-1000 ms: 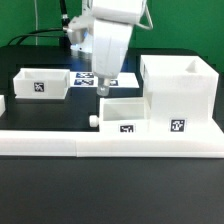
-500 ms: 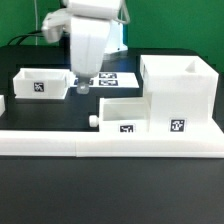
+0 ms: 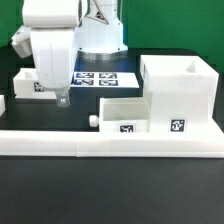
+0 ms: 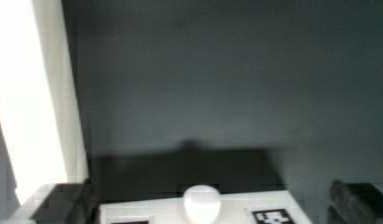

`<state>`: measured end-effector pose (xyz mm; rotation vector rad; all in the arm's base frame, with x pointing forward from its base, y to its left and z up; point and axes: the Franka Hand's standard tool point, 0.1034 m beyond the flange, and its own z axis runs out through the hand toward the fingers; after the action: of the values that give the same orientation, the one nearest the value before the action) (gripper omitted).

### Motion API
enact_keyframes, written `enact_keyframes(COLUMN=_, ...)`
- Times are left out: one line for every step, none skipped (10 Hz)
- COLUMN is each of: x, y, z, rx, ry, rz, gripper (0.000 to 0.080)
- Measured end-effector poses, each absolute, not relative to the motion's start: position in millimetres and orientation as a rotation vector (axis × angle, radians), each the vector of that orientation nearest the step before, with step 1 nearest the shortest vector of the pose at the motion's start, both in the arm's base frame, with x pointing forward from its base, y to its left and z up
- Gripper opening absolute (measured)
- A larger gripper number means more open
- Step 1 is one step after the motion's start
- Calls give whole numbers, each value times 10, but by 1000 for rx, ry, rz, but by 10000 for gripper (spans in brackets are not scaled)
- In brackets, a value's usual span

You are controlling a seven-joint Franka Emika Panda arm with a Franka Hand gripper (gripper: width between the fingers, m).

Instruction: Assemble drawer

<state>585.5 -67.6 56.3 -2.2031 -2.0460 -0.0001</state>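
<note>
The white boxy casing point(image 3: 180, 95) stands at the exterior view's right. One knobbed tray point(image 3: 125, 115) sits against its left side, knob point(image 3: 95, 121) pointing left. The other tray point(image 3: 28, 85) lies at the left, mostly hidden behind my arm. My gripper point(image 3: 62, 99) hangs over the bare table left of the knobbed tray. In the wrist view my gripper point(image 4: 209, 203) is open and empty. Its dark fingers point(image 4: 63, 202) stand on either side of the tray's front point(image 4: 143, 212), with the white knob point(image 4: 202, 199) and a tag point(image 4: 271, 216) between them. I cannot tell if the fingers touch the tray.
The long white L-shaped border wall point(image 3: 110, 146) runs along the front and shows as a white strip in the wrist view point(image 4: 24, 100). The marker board point(image 3: 108, 78) lies behind the trays. The robot base point(image 3: 100, 30) stands at the back on the black table point(image 3: 110, 195).
My gripper has moved to the exterior view's left, from above the middle tray and marker board to over the bare table left of the knobbed tray. The parts have not moved.
</note>
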Motion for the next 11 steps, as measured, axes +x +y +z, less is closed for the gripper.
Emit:
enact_keyframes(x=5806, y=-684, z=508, rx=-2188, ry=-2003, rz=-42, gripper=649)
enact_keyframes(x=5773, y=-814, z=509, rx=-2169, ry=-1990, rz=-71, gripper=649)
enact_keyframes(x=5757, y=-897, z=505, rx=-2175, ry=-1978, rz=-80, gripper=649)
enact_keyframes(x=5740, y=-930, z=489, rx=-2152, ry=-2000, rz=-79, gripper=649)
enact_keyframes(x=5760, y=-804, z=472, rx=-2091, ry=-2077, rz=-66, gripper=649)
enact_keyframes(x=5813, y=-664, z=487, rx=-2020, ry=-2137, rz=-54, gripper=649)
enact_keyframes(x=5861, y=-612, z=492, rx=-1987, ry=-2168, rz=-25, gripper=649)
enact_keyframes(x=5919, y=-543, z=472, rx=-2004, ry=-2156, rz=19, gripper=649)
enact_keyframes(x=5983, y=-495, z=474, rx=-2061, ry=-2110, rz=19, gripper=649)
enact_keyframes(x=5972, y=-508, z=467, rx=-2055, ry=-2114, rz=20, gripper=649)
enact_keyframes(x=5969, y=-510, z=464, rx=-2055, ry=-2113, rz=20, gripper=649)
